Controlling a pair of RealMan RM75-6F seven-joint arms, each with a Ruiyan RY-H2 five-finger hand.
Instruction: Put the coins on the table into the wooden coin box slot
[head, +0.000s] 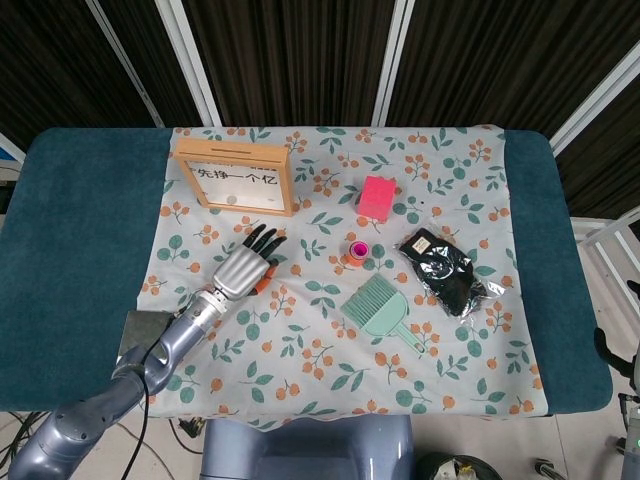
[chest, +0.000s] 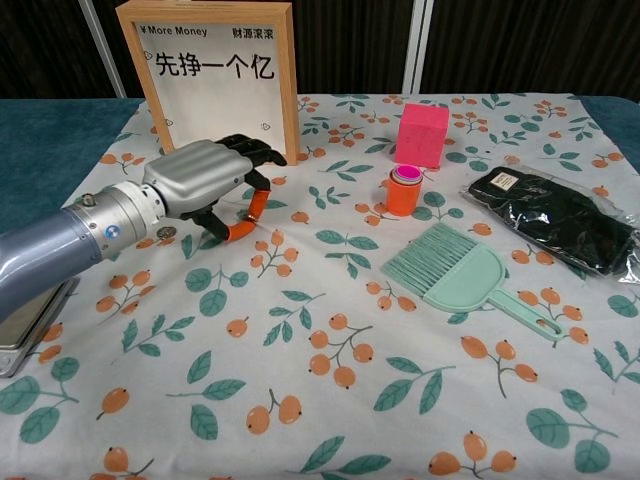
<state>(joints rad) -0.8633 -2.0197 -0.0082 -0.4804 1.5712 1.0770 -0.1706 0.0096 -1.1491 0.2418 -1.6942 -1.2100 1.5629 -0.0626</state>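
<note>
The left hand (chest: 205, 180) is held just at 6 o'clock of the wooden coin box (chest: 215, 80), fingers curled. Whether a coin is pinched cannot be told. The right hand is not seen.

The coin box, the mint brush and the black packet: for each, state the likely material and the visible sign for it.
Coin box: wood, matt, seemingly unpainted; pale grain-toned frame around a white printed panel.
Mint brush: probably moulded plastic; uniform colour, smooth handle, bristles alike.
Black packet: dark fabric, seemingly in clear film; glossy wrinkled highlights.

Pink block (chest: 421, 133); mint brush (chest: 455, 272); floral tablecloth (chest: 330, 400).
</note>
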